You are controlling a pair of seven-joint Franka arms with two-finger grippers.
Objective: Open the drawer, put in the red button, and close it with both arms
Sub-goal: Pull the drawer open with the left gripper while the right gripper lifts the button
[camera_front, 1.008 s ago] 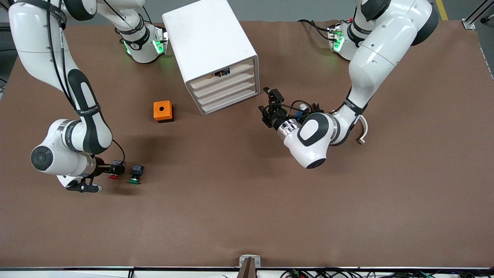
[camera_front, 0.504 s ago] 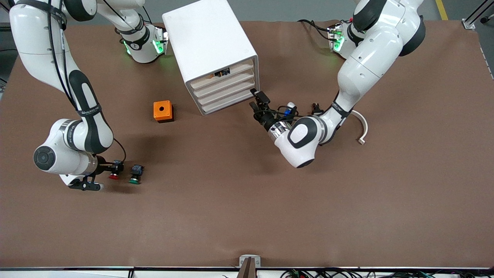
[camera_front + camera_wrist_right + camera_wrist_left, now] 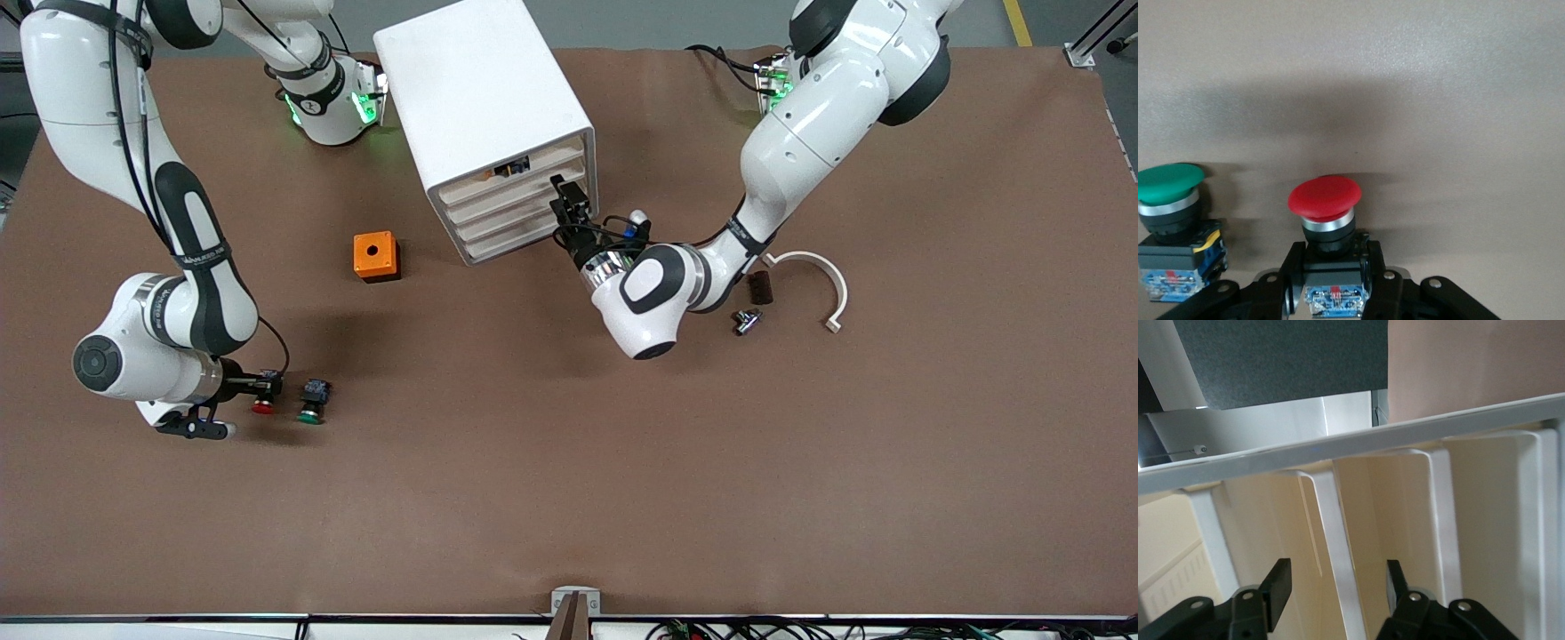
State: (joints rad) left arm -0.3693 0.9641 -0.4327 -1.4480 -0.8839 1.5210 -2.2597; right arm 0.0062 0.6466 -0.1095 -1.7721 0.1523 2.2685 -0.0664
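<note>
Brown matting covers the table (image 3: 569, 498); grey floor shows past its edge. My right gripper (image 3: 1331, 283) is clenched on the red button (image 3: 1325, 200), beside the green button (image 3: 1168, 190) toward the right arm's end. Only the left wrist view shows the left gripper (image 3: 1338, 593) parted astride a rib of the drawer (image 3: 1338, 540) front

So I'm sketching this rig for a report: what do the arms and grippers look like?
Both arms are glossy white with black joint bands, loose black cables and green-lit bases. The right gripper and left gripper are black, with two fingers and silver screws.
</note>
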